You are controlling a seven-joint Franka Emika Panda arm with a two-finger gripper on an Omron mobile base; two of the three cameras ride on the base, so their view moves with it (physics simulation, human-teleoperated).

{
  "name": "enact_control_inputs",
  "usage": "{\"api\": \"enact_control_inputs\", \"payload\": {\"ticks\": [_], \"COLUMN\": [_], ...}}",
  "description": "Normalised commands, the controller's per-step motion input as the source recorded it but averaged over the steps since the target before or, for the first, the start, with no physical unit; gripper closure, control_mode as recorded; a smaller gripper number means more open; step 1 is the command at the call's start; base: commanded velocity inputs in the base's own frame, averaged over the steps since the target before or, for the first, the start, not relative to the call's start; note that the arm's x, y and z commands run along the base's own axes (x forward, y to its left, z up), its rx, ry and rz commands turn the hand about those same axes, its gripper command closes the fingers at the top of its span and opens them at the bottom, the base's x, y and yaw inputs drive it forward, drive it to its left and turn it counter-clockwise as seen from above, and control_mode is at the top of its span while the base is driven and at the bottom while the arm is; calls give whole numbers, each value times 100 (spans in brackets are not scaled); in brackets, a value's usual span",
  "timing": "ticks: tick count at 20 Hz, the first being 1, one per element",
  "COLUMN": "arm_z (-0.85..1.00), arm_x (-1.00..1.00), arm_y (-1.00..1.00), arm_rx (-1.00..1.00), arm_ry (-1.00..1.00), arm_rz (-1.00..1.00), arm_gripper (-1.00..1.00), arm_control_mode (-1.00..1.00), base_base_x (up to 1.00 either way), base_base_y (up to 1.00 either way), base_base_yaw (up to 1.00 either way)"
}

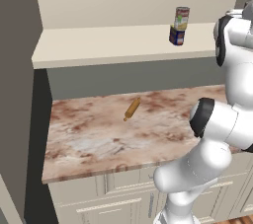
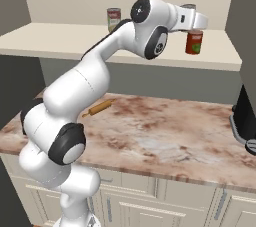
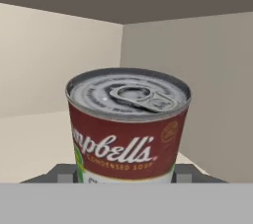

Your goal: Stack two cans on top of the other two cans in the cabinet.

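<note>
**Second can in the pincer, over the cabinet shelf**

Your pincer (image 3: 126,174) is pinching a red-and-white labelled soup tin with a silver pull-tab lid (image 2: 194,41); in the hand view a dark finger tip (image 3: 65,172) sits at each side of its base. The right base view shows the tin upright behind the white hand, mostly hidden by it, over the right part of the cream shelf board of the wide beige open cabinet (image 2: 60,41). Whether it touches the board, you cannot tell.

One stack looks finished: a taller light-labelled tin (image 1: 181,18) stands on a short dark blue tin (image 1: 176,35) further along the shelf. A wooden rolling pin (image 1: 132,108) lies on the marbled brown worktop (image 1: 99,139), well apart from all this.

So this is likely the second stacking step, carry phase. The fourth tin is the red soup tin standing on the shelf just below the hand. Next move calls for centring the held tin above that base tin, keeping it upright, lowering until the rims meet, then spreading the pincer. An off-centre drop could topple it.
</note>
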Motion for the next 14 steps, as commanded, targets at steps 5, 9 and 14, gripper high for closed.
{"api": "enact_control_inputs", "payload": {"ticks": [5,9,14], "arm_z": [0,-3,-2], "arm_x": [-7,-6,-2], "arm_y": [-12,-8,-3], "arm_rx": [0,0,0], "arm_ry": [0,0,0], "arm_rz": [0,0,0], "arm_gripper": [100,100,100], "arm_control_mode": [-100,-100,-100], "base_base_x": [0,0,0], "base_base_y": [0,0,0], "base_base_yaw": [0,0,0]}}
